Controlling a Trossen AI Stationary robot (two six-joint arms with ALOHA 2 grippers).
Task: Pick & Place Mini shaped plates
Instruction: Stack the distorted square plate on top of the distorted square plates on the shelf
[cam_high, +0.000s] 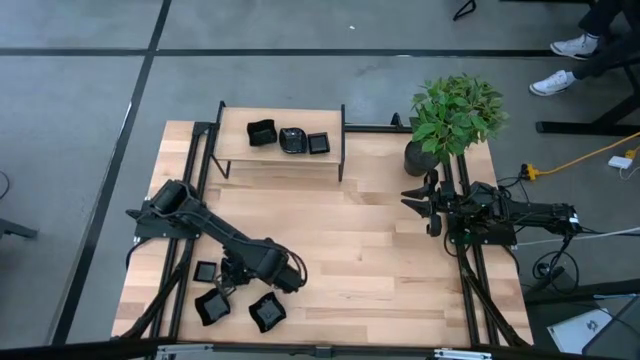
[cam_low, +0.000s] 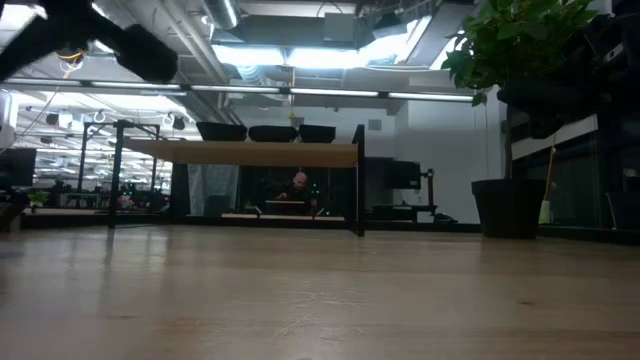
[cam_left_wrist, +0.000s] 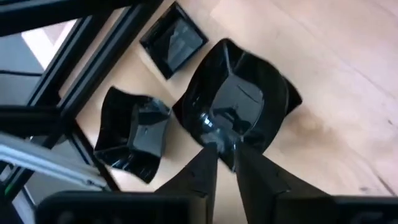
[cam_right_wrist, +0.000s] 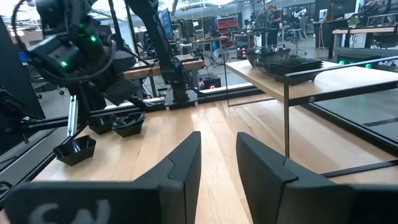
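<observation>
Three mini shaped plates (cam_high: 233, 296) at near left table (cam_high: 360, 270) corner, beside frame rail. Left gripper (cam_left_wrist: 225, 152) over middle wavy-edged plate (cam_left_wrist: 239, 102), fingers (cam_left_wrist: 202, 171) nearly pressed together above its rim, not pinching it. Right gripper (cam_right_wrist: 217, 165) parked at right table edge near potted plant (cam_high: 452, 118), fingers spread, holding nothing. Three more plates (cam_high: 289, 138) farther back on raised shelf (cam_high: 282, 160).

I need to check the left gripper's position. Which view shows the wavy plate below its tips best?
The left wrist view: the wavy plate fills it, rim below the left gripper tips. The high view shows it small; the right wrist view, distant; the low view, not at all.
</observation>
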